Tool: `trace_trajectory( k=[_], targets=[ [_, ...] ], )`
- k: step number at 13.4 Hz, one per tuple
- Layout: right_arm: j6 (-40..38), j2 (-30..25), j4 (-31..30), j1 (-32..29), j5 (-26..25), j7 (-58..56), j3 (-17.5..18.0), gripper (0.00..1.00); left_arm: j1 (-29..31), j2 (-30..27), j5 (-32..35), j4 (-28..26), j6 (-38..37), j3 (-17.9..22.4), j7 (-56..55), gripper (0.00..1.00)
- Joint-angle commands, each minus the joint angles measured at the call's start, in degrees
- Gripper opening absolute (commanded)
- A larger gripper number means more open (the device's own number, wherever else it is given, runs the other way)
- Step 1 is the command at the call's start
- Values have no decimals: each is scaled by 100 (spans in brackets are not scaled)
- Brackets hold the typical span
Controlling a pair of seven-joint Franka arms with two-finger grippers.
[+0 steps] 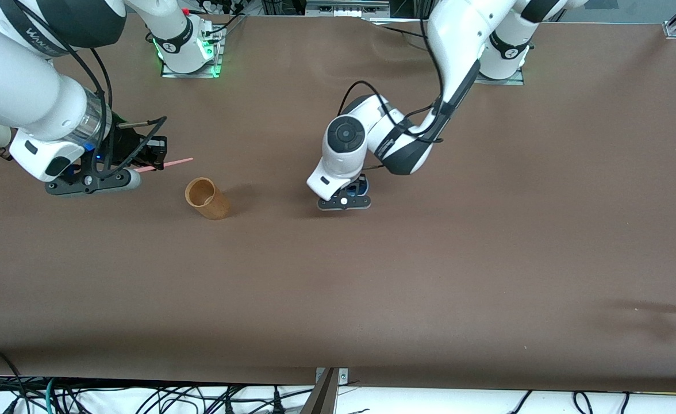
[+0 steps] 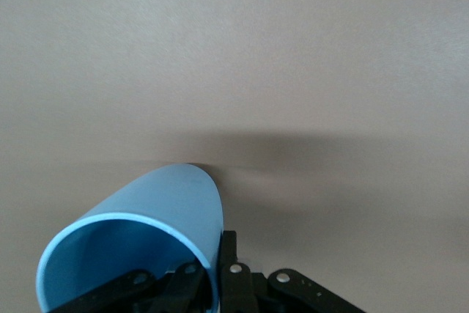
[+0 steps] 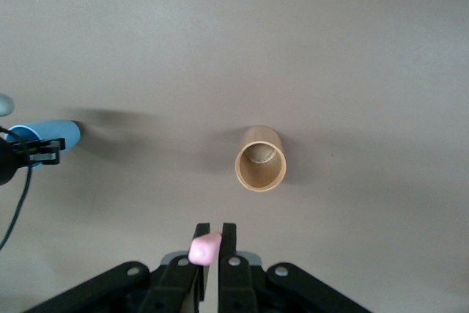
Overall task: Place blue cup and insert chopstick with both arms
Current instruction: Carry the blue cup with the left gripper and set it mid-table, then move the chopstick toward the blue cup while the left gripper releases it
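The left gripper [image 1: 354, 192], low over the middle of the brown worktop [image 1: 430, 259], is clenched on the rim of the blue cup [image 2: 146, 232]. The right gripper [image 1: 142, 155], near its arm's end of the worktop, grasps the pink chopstick [image 1: 171, 164], which pokes out down toward the worktop. A tan cup [image 1: 207, 198] stands upright between the 2 grippers.
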Motion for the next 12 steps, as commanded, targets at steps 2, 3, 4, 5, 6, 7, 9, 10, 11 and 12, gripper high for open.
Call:
trace_trajectory(
  k=[2,3,4,5,6,7,9,10,11,12],
  targets=[
    [-79,-36,5,-17,5,70,17,0,-90,294,-98,337,60,128,-74,4],
    [-88,-36,5,-17,5,79,17,0,-90,294,-98,337,60,128,-74,10],
    [-79,-36,5,-17,13,88,17,0,-90,285,-98,346,60,136,-65,18],
    [-70,-18,5,-9,22,97,17,0,-82,285,-107,354,60,136,-91,38],
    [-44,-18,5,44,22,97,26,0,-64,268,-116,355,60,162,-100,55],
    [-18,17,5,114,5,105,26,0,-64,259,-116,355,60,171,-91,92],
    [96,148,31,429,-22,219,26,0,-64,241,-125,363,60,171,-82,100],
    [314,219,31,631,-31,533,26,0,-55,224,-133,363,51,163,-82,100],
    [551,324,40,903,-65,858,26,0,-38,215,-151,372,51,163,-91,100],
    [806,420,49,1123,-66,1105,26,0,-29,189,-255,372,42,163,-91,100]
  ],
)
